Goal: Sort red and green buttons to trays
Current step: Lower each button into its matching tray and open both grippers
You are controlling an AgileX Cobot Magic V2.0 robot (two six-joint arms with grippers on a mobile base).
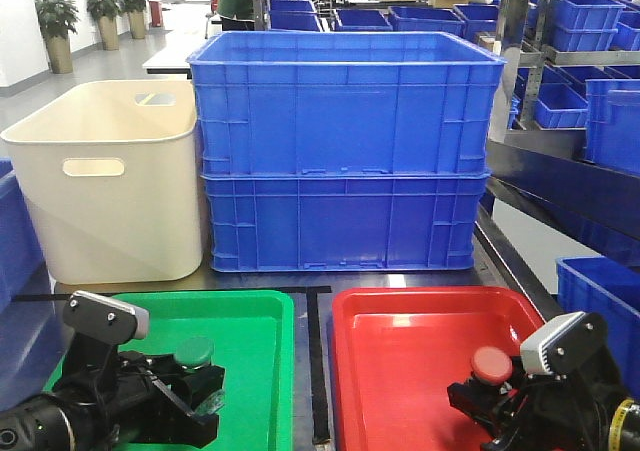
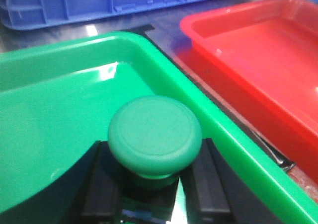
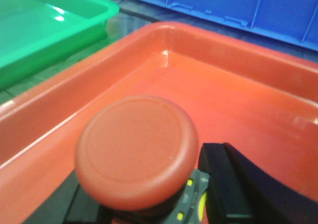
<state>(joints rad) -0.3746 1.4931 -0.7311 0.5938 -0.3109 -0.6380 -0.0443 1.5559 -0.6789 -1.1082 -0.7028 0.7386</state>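
The green button [image 1: 194, 351] [image 2: 155, 134] sits upright between the black fingers of my left gripper [image 1: 192, 386] [image 2: 154, 184], which is shut on its dark base. It is low over the green tray [image 1: 260, 371] [image 2: 59, 110], near that tray's right rim. My right gripper [image 1: 485, 399] [image 3: 149, 196] is shut on the grey base of the red button [image 1: 491, 364] [image 3: 136, 149], cap up, over the near right part of the red tray [image 1: 400, 361] [image 3: 223, 80]. I cannot tell whether either button touches its tray floor.
Two stacked blue crates [image 1: 345, 151] stand behind the trays, with a cream tub [image 1: 110, 181] to their left. A black tape strip [image 1: 318, 371] runs between the trays. Another blue crate [image 1: 600, 291] and a rack of blue bins [image 1: 590, 61] are on the right.
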